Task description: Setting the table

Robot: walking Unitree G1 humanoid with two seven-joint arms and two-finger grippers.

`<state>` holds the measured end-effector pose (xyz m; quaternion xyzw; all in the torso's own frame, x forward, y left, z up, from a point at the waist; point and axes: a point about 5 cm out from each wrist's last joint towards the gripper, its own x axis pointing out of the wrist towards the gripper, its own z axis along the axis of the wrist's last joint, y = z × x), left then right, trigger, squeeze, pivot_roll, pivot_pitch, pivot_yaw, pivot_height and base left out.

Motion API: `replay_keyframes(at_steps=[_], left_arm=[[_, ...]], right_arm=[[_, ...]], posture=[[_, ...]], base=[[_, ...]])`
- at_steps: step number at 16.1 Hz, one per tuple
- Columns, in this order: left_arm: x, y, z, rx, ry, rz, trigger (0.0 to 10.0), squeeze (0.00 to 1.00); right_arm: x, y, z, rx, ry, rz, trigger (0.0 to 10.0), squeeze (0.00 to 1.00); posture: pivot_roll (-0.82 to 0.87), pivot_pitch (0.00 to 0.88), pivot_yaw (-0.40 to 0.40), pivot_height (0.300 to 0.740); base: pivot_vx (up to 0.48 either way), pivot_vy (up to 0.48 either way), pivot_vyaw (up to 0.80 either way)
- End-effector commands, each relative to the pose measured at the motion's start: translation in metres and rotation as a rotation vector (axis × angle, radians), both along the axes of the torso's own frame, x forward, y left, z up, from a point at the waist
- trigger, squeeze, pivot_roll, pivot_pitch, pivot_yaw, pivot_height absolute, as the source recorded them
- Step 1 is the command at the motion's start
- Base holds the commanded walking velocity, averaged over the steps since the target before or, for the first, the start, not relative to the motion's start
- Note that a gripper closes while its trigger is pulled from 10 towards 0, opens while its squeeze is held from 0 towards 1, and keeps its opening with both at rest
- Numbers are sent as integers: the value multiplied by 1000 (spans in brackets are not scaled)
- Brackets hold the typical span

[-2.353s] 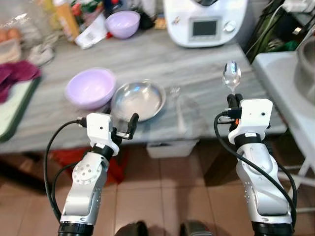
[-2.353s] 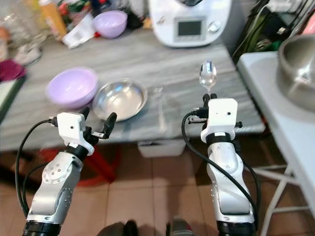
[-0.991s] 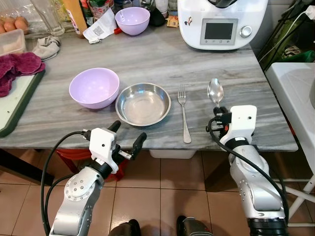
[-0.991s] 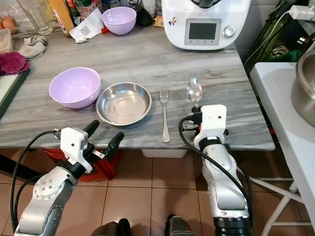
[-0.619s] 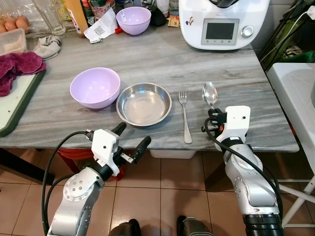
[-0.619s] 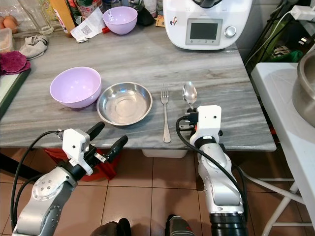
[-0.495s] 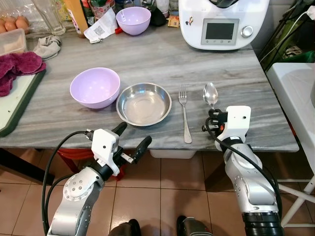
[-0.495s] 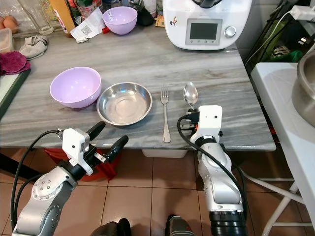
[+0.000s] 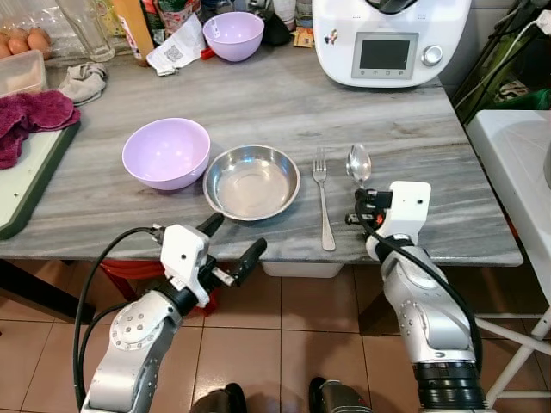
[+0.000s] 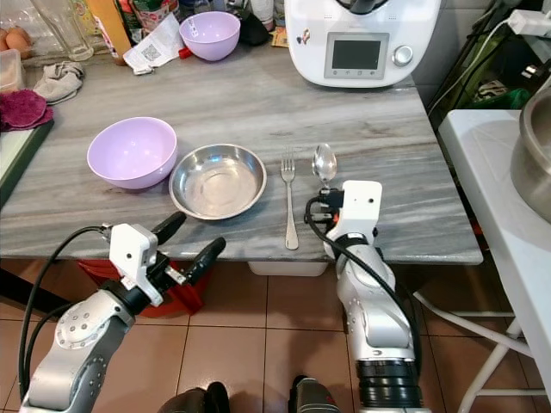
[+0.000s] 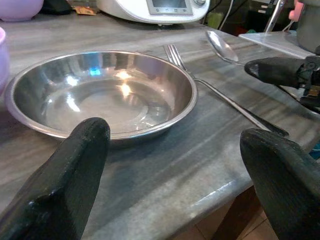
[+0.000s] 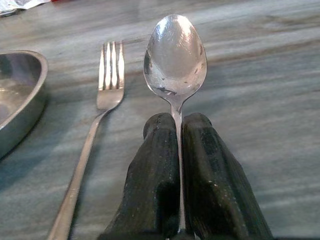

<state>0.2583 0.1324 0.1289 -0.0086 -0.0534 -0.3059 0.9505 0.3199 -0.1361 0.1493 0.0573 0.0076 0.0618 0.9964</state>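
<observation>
Surface (image 9: 258, 112) of grey streaked stone carries my setting: lilac plastic bowl (image 9: 166, 153), then round shallow steel dish (image 9: 251, 181), then steel fork (image 9: 323, 200) lying lengthwise just beside it. My left gripper (image 9: 234, 241) hangs at the near edge below the dish, its 2 fingers (image 11: 75, 175) spread wide and holding nothing. My right gripper (image 9: 361, 205) pinches the shiny steel spoon (image 12: 175, 60) by its handle, bowl end forward, just right of the fork.

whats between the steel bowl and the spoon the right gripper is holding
The fork lies on the table between the steel bowl and the spoon pinched in the right gripper, seen in both eye views.
</observation>
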Motion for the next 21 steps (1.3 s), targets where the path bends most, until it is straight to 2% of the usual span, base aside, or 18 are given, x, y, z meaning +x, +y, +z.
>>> replay_keyframes(at_steps=[1, 16, 18, 19, 20, 21], left_arm=[[0, -2, 0, 13, 3, -13, 10000, 0], [-2, -6, -2, 22, 13, -30, 10000, 0], [-2, -6, -3, 24, 18, -32, 10000, 0], [-2, -6, -4, 25, 20, -34, 10000, 0], [-3, -7, -4, 25, 20, -36, 10000, 0], [-3, -7, -4, 26, 20, -36, 10000, 0]], right_arm=[[0, 2, -5, 7, 26, 11, 10000, 0], [12, 5, -7, 23, 34, 8, 10000, 0], [11, 5, -8, 25, 36, 7, 10000, 922], [11, 4, -9, 26, 38, 5, 10000, 922], [11, 4, -10, 27, 39, 5, 10000, 992], [11, 4, -10, 26, 39, 4, 10000, 1000]], posture=[[-142, 207, 20, 740], [-143, 214, 25, 740], [-143, 214, 25, 740], [-143, 214, 25, 740], [-145, 218, 27, 740], [-145, 217, 26, 740]], base=[[0, 0, 0], [0, 0, 0], [0, 0, 0], [0, 0, 0], [0, 0, 0], [0, 0, 0]])
